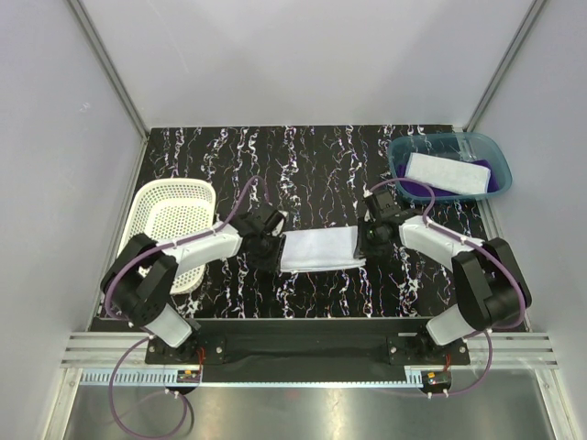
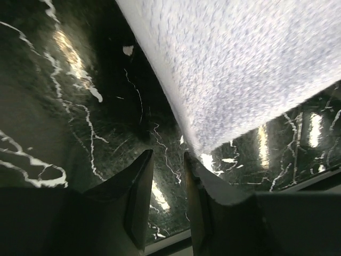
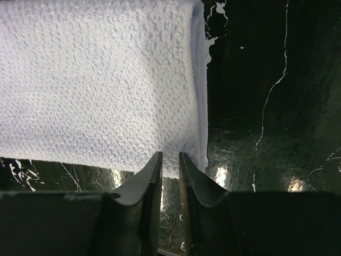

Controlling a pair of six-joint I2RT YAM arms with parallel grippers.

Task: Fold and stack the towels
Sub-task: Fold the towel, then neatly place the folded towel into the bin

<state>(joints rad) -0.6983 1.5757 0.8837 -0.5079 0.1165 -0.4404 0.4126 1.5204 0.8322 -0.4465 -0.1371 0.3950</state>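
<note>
A pale blue-white towel (image 1: 319, 249) lies folded flat at the middle of the black marbled table. My left gripper (image 1: 268, 240) sits at its left end. In the left wrist view this gripper (image 2: 168, 154) is open, only table shows between its fingers, and the towel's corner (image 2: 234, 69) ends just past the right fingertip. My right gripper (image 1: 374, 234) is at the towel's right end. Its jaws (image 3: 170, 156) stand a little apart, with the near edge of the towel (image 3: 96, 85) lying flat at the fingertips. Another pale towel (image 1: 448, 171) lies folded on a purple towel (image 1: 417, 190) in the bin.
The translucent teal bin (image 1: 477, 143) stands at the back right corner. A white perforated basket (image 1: 174, 225) stands by the left edge, close behind the left arm. Grey walls close in the table on the left, right and back.
</note>
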